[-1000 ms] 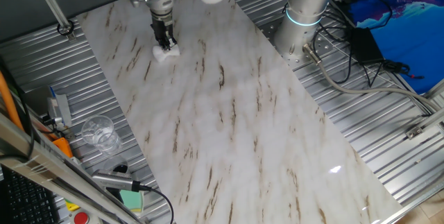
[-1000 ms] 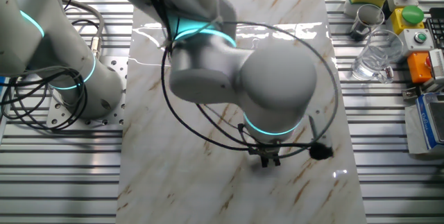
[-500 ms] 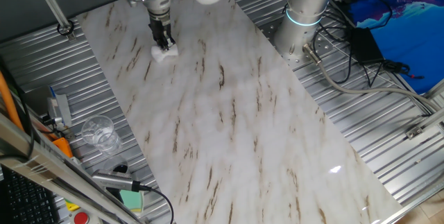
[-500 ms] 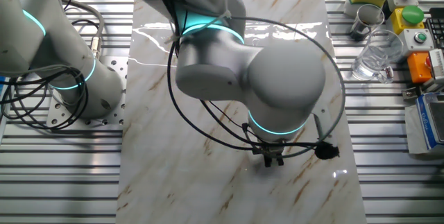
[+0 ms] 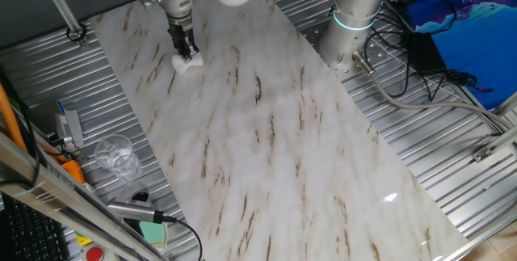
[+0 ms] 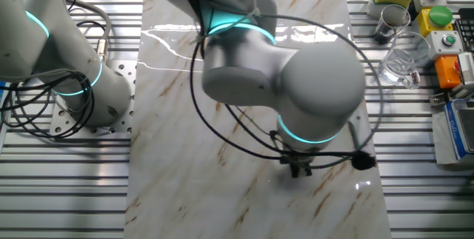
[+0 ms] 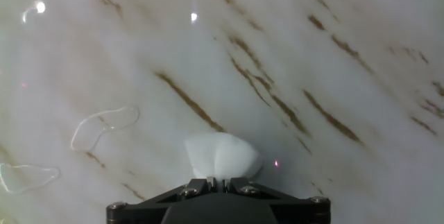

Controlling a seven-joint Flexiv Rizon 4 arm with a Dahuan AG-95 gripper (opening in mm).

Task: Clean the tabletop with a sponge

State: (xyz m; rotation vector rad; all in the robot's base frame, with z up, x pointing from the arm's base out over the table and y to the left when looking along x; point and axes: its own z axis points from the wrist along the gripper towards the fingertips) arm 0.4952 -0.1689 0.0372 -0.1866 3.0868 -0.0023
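Sponge clamped in gripper, pressed to tabletop at lower centre; fingertips hidden behind sponge and housing.

White sponge on glossy white, brown-veined tabletop

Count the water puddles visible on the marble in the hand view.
2. One puddle lies left of the sponge; the other puddle sits at the picture's left edge, lower down. More may lie on the tabletop outside this view.
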